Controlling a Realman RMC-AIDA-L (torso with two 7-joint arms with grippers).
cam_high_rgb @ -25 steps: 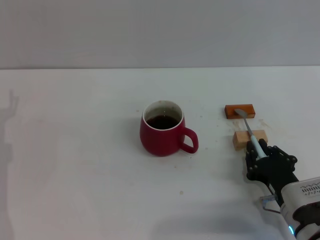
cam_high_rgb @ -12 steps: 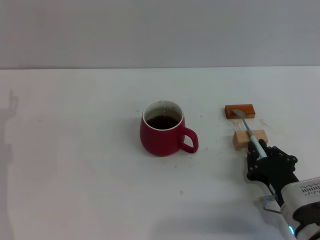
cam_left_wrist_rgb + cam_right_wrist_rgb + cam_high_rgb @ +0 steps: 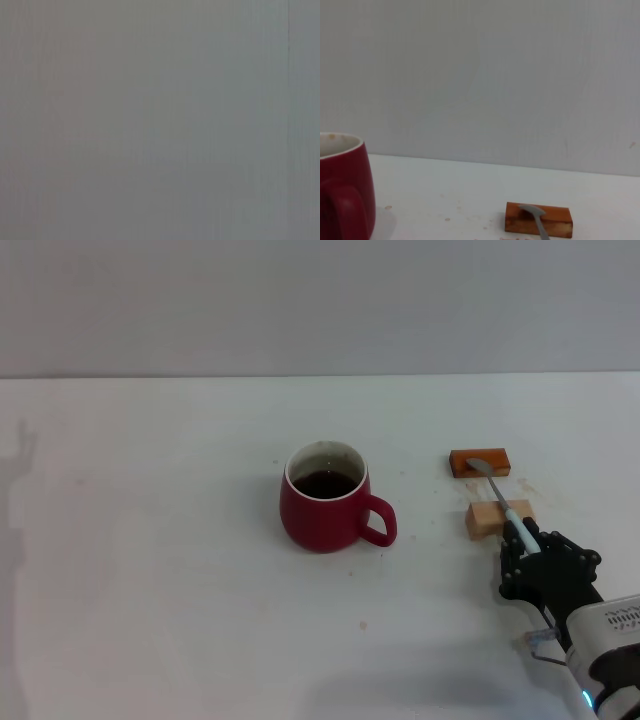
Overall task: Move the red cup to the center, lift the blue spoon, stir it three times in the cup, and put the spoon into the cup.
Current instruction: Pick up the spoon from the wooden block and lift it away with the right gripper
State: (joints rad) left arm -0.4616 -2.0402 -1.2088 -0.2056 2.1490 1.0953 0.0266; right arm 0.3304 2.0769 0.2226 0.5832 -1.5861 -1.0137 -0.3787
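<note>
Red cup mid-table; right tool clamped on blue spoon handle.

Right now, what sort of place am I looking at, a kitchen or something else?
Probably a robot test bench rather than a kitchen: a bare white table against a blank wall, with only a red cup, a blue spoon propped on two small blocks, and the right gripper nearby.
</note>
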